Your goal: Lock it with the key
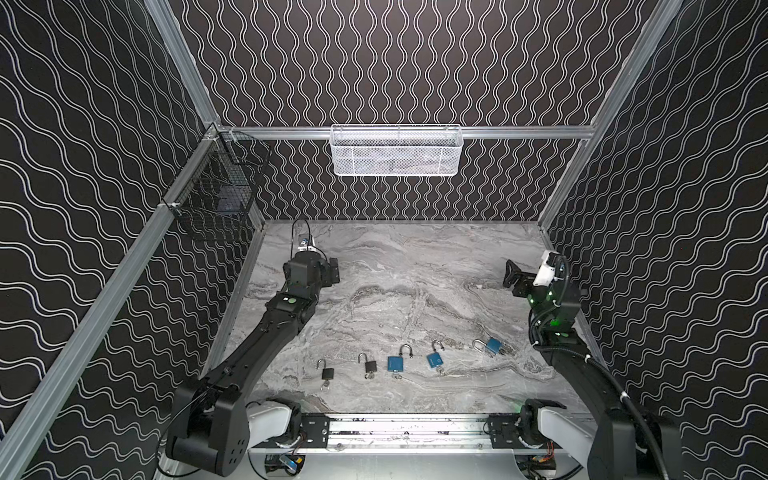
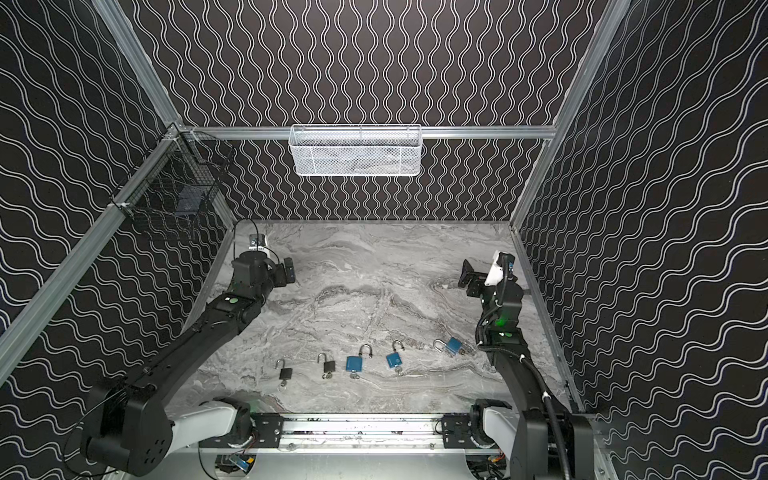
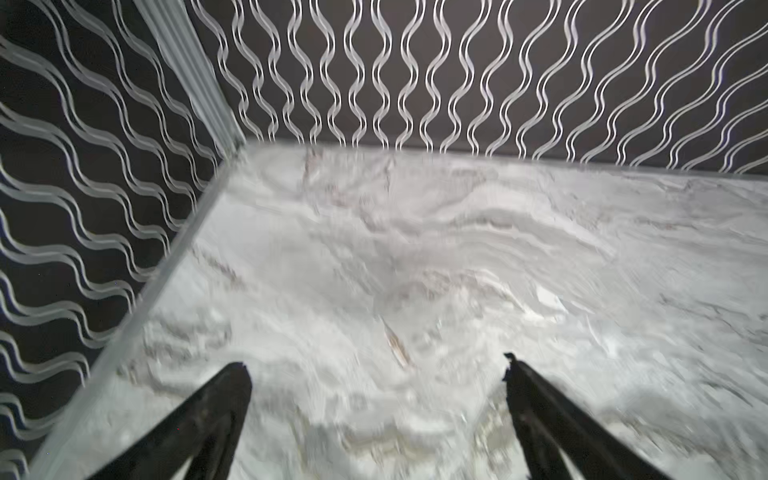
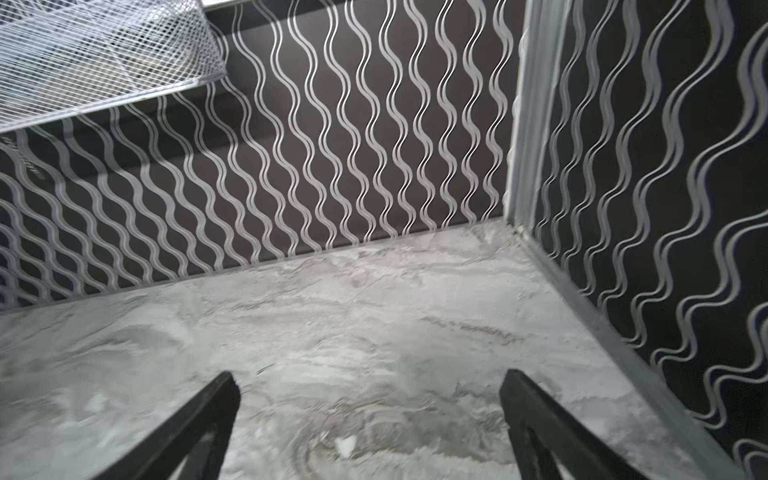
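Observation:
Several padlocks lie in a row near the table's front edge in both top views. At the left are two small black padlocks (image 1: 327,372) (image 1: 370,366). To their right lie three blue padlocks (image 1: 396,363) (image 1: 435,359) (image 1: 493,345). Each has a small key (image 1: 324,386) at its base, and the black ones' shackles look swung open. My left gripper (image 1: 330,271) hovers open far back on the left, well away from the row. My right gripper (image 1: 513,275) hovers open far back on the right. Both wrist views show only bare marble between the open fingers (image 3: 232,386) (image 4: 222,395); no padlock appears in them.
A white mesh basket (image 1: 395,151) hangs on the back wall. A black wire basket (image 1: 216,195) hangs on the left wall. Patterned walls close in the marble table (image 1: 399,282) on three sides. The arm mounting rail (image 1: 407,432) runs along the front.

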Robot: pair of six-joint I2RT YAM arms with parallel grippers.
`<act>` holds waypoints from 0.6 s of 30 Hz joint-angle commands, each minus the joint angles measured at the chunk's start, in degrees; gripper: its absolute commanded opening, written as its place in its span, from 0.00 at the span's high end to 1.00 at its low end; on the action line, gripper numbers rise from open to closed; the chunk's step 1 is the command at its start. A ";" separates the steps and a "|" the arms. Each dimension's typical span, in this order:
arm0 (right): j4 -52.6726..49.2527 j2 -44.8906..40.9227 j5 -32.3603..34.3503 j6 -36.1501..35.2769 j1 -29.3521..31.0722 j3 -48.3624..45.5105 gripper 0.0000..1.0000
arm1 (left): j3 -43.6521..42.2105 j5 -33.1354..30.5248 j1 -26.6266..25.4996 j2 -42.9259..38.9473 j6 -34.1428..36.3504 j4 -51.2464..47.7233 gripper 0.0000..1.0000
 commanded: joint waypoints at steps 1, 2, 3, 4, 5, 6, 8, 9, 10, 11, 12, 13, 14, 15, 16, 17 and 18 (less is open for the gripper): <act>-15.30 -2.53 -6.37 6.33 0.21 3.06 0.00 | 1.43 6.76 -1.43 -0.84 -8.79 -12.83 0.01; -17.23 -3.45 -6.80 8.17 0.37 3.60 0.00 | 1.77 8.01 -2.17 -1.08 -10.02 -14.94 0.01; -19.50 -4.45 -6.98 9.16 0.49 4.26 0.00 | 2.23 9.04 -2.99 -1.16 -10.95 -16.93 0.01; -21.26 -4.99 -6.80 9.32 0.69 4.55 0.00 | 2.59 9.71 -3.69 -1.11 -11.64 -18.66 0.01; -22.72 -5.65 -6.37 9.56 0.78 4.67 0.00 | 3.11 9.95 -4.57 -1.01 -12.54 -20.92 0.01; -24.60 -6.40 -5.66 9.98 0.98 4.78 0.00 | 3.50 10.23 -5.41 -0.83 -13.35 -23.04 0.01; -29.20 -7.13 -3.68 11.86 1.22 5.91 0.00 | 4.15 10.49 -6.86 -0.18 -14.94 -26.95 0.01; -32.30 -7.22 -3.02 12.88 1.26 6.88 0.00 | 4.46 10.61 -7.29 0.36 -15.90 -28.97 0.01; -34.96 -7.27 -3.00 13.34 1.40 7.75 0.00 | 4.81 10.97 -7.78 0.93 -17.07 -31.38 0.01; -37.89 -7.44 -3.13 13.85 1.88 8.72 0.00 | 5.15 11.28 -8.29 1.42 -18.38 -33.75 0.01; -39.26 -7.68 -3.09 14.54 2.49 8.99 0.00 | 5.13 11.54 -8.94 1.51 -19.48 -35.22 0.01; -40.20 -7.96 -3.74 14.78 3.20 9.08 0.00 | 4.44 11.63 -10.04 1.06 -20.68 -36.40 0.01; -41.17 -8.03 -3.43 15.19 4.05 9.16 0.00 | 3.62 11.51 -11.05 0.12 -22.13 -37.13 0.01; -42.69 -7.70 -2.84 16.09 4.56 9.59 0.00 | 2.75 11.03 -12.03 -0.75 -23.71 -37.76 0.01; -44.04 -7.14 -3.47 16.33 4.90 10.21 0.00 | 1.99 10.16 -13.12 -1.75 -25.58 -39.04 0.01; -45.29 -6.32 -4.78 16.31 5.24 10.84 0.00 | 1.18 9.55 -14.18 -2.67 -27.72 -40.34 0.01; -46.62 -5.47 -5.42 16.44 5.45 11.60 0.00 | 0.48 9.26 -15.01 -3.69 -29.27 -41.02 0.01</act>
